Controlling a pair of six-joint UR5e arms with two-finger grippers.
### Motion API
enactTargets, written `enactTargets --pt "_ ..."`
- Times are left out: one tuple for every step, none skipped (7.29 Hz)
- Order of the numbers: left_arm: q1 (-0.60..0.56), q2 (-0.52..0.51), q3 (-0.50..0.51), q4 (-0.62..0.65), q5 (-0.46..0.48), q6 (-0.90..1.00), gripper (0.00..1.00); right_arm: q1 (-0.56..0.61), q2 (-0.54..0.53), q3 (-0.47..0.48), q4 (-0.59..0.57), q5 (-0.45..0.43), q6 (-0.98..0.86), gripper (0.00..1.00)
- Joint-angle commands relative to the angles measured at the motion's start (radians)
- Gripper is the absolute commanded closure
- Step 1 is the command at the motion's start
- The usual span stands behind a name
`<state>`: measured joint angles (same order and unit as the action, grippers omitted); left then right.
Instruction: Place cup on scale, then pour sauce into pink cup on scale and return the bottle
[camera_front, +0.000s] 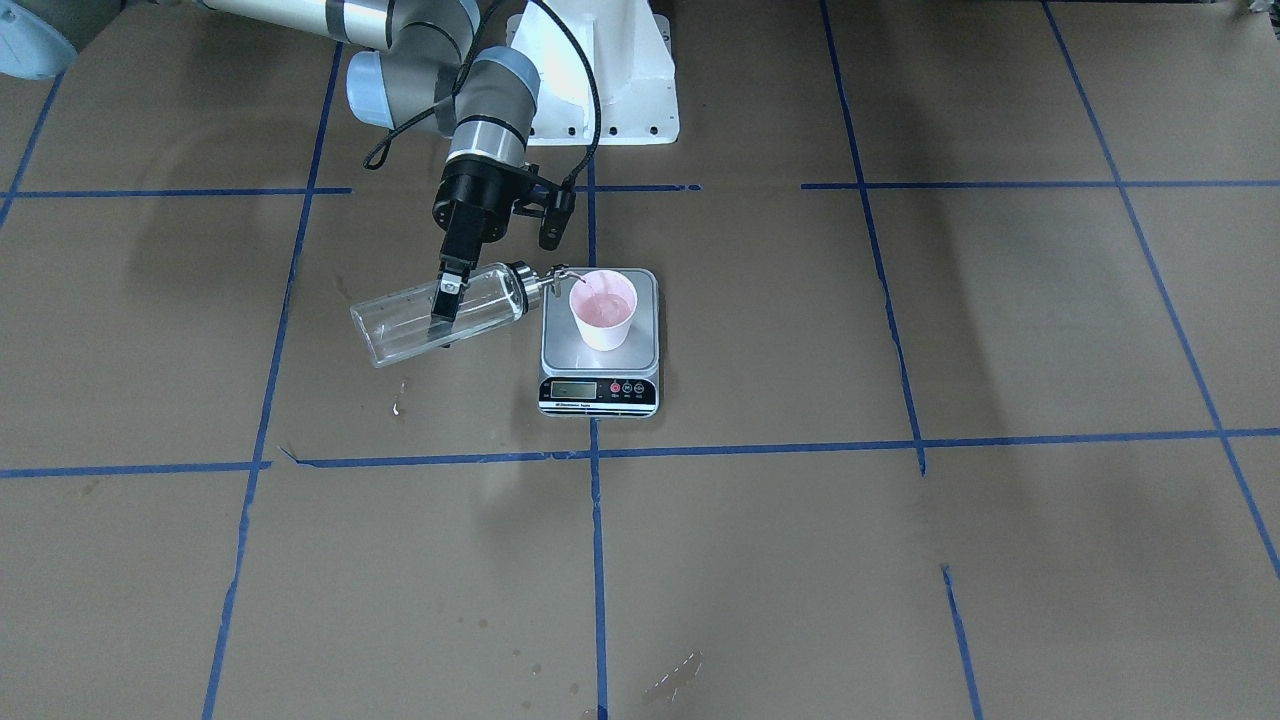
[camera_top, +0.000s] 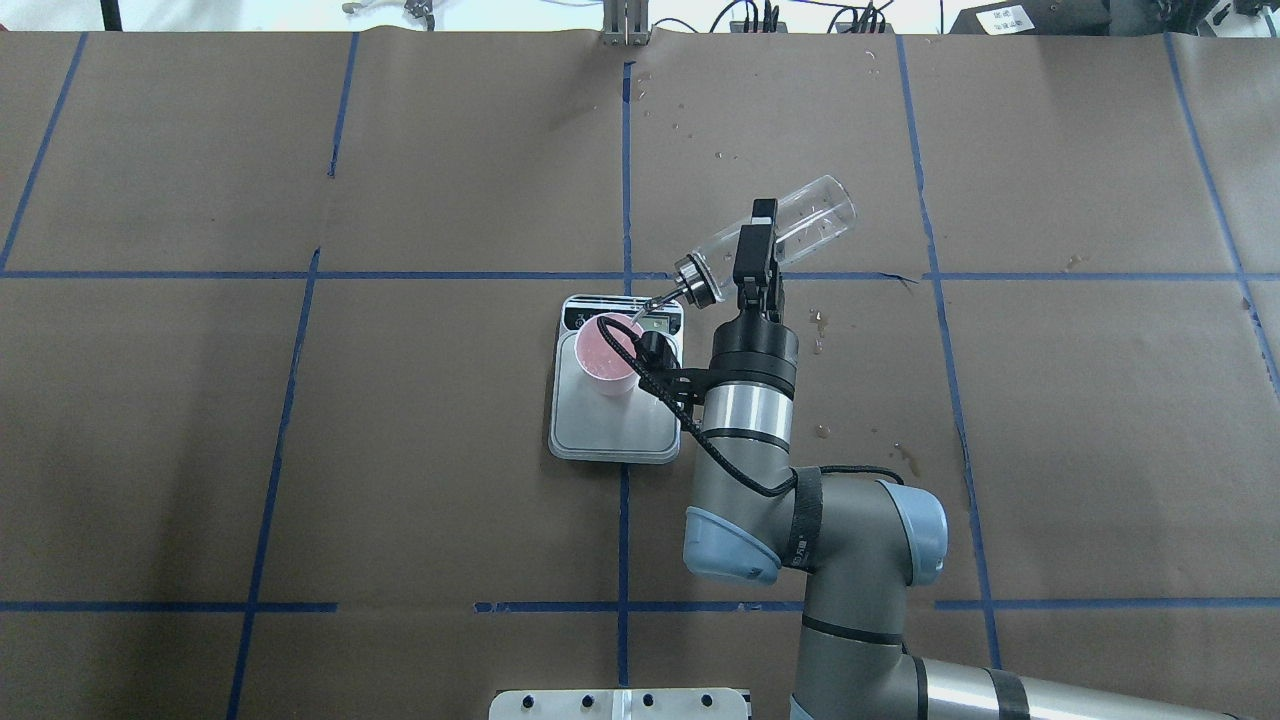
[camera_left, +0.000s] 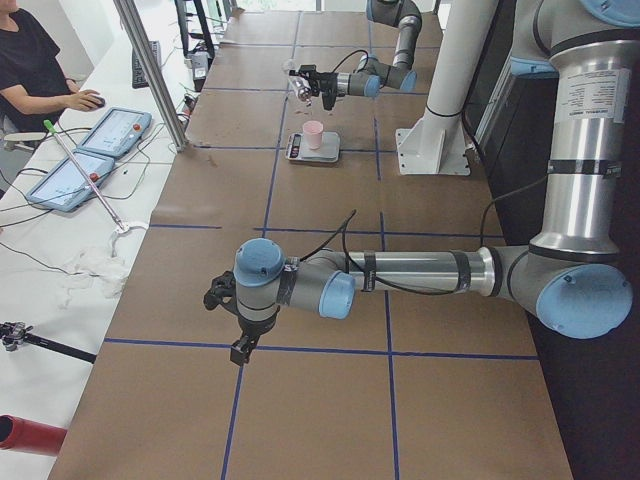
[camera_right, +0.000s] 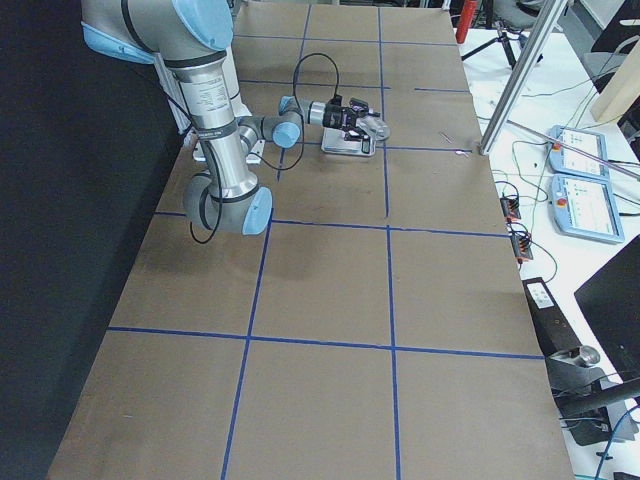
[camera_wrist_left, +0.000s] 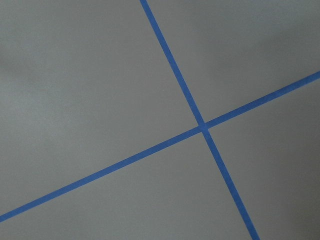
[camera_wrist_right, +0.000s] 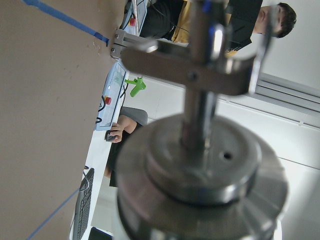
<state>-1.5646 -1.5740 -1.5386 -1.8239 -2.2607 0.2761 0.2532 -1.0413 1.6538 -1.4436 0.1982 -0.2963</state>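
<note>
- The pink cup (camera_front: 603, 312) stands upright on the scale (camera_front: 572, 352), around mid-platform with the display clear in front of it, so the reading stays visible.
- The bottle (camera_front: 400, 335) is tipped way over on its side, with its metal spout (camera_front: 558, 272) right at the cup's rim — that's the point, anything that comes out lands inside.
- The sauce is clear, so I honestly can't tell how much is left in the glass. The cup's inside looks glossy, so my guess is we're mid-pour.
- The right gripper (camera_front: 445, 300) is clamped across the bottle's middle, one finger on each side — a decent spot for controlling the tilt.
- There are a few droplets (camera_front: 398, 405) on the table (camera_front: 800, 560) near the bottle, so drips on the way back look like a risk.
- The left gripper (camera_left: 238, 330) hangs well above the table, well apart from all this, over a blue tape (camera_wrist_left: 200, 124) crossing. I can't tell whether it's open or closed.
</note>
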Motion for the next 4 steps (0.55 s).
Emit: enactTargets --pt "0.0 -0.001 0.0 0.0 0.0 0.0 0.0 -0.002 0.015 -0.011 -0.006 -0.05 -0.09 1.0" --pt "0.0 -0.001 0.0 0.002 0.0 0.0 0.0 -0.002 0.015 -0.011 -0.004 -0.075 -0.159 1.0" --pt "0.0 -0.001 0.0 0.002 0.0 0.0 0.0 -0.002 0.015 -0.011 -0.004 -0.115 -0.214 1.0" --pt "0.0 -0.003 0.0 0.002 0.0 0.0 0.0 -0.002 0.015 -0.011 -0.004 -0.135 -0.236 1.0"
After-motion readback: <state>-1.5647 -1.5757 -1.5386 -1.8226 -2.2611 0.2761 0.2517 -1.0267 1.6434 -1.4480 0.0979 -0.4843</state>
